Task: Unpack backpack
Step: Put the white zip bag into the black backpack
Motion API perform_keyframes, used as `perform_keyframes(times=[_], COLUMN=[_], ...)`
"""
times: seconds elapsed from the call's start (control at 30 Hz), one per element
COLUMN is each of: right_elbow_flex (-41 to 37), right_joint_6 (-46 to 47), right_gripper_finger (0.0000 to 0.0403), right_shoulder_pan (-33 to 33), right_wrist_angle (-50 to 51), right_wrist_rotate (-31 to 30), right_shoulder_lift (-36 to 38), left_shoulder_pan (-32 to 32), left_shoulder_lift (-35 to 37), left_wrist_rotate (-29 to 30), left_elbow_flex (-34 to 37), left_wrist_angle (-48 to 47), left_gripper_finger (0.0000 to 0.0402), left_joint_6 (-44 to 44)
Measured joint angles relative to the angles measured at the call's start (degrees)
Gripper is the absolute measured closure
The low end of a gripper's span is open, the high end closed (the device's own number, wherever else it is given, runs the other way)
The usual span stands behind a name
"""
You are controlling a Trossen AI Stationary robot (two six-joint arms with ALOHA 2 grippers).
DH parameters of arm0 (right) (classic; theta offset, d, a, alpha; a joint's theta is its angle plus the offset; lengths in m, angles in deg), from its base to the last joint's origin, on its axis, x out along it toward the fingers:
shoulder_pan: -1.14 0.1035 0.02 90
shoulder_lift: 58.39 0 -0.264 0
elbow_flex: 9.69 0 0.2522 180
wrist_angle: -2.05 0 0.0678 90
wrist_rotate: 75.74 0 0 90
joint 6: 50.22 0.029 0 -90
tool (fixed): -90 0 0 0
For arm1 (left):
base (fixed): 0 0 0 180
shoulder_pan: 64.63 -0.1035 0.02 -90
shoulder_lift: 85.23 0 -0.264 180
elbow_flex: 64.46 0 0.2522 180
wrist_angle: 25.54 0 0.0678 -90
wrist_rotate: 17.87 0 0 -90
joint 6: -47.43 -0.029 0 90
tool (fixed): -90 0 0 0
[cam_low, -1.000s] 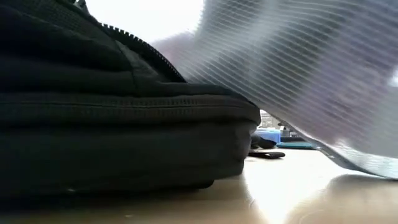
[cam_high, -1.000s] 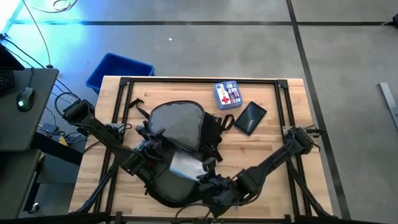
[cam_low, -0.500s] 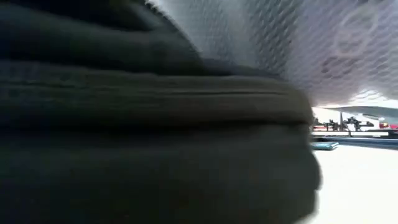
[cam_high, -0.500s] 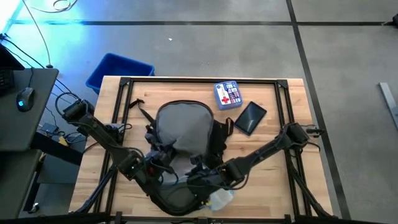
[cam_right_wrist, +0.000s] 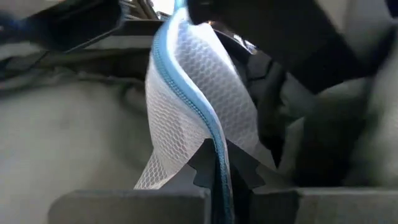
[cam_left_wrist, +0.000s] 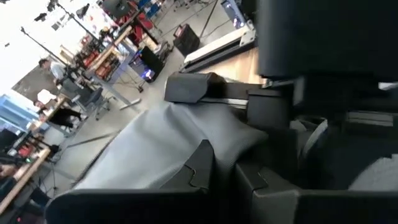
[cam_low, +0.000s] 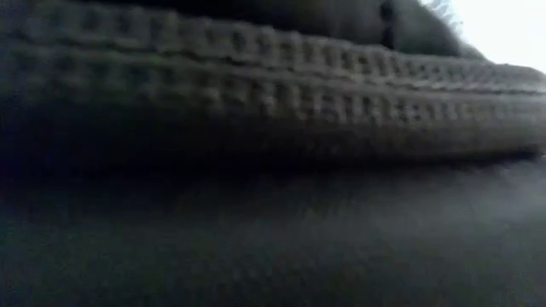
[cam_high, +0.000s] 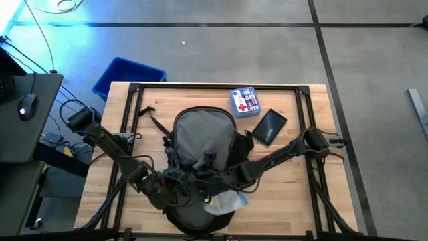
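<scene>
Lengthwise, backpack (cam_high: 200, 144) runs near-to-far across table (cam_high: 294, 194), opening near

A first-aid kit (cam_high: 245, 102), white and blue with a red cross, lies on the wooden table (cam_high: 287, 194) near its far edge. Just beside it sits a dark tablet (cam_high: 269, 126), set at an angle. A blue bin (cam_high: 127, 75) stands on the grey floor off the table's far left corner. A computer mouse (cam_high: 25, 107) rests on a dark desk (cam_high: 20, 144) well to the left, with cables (cam_high: 67, 110) trailing between desk and table.
</scene>
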Motion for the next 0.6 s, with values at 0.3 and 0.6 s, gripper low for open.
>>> perform_keyframes(times=[0.3,0.6], right_elbow_flex=[0.2,0.0], right_joint_6=[15.6,16.6], right_gripper_finger=[0.0403,0.0394], right_shoulder_pan=[2.1,-2.7], right_wrist_angle=[17.3,13.5], right_wrist_rotate=[-11.5,-8.4], right_shoulder_lift=[0.1,0.0], left_shoulder_pan=[-0.7,-2.9], left_shoulder_lift=[-0.4,-0.7], left_wrist_rotate=[-0.7,-0.7], left_elbow_flex=[0.0,-0.1], left_wrist_angle=[-12.4,-11.5], left_gripper_finger=[0.0401,0.0401], left_joint_6=[14.3,14.3])
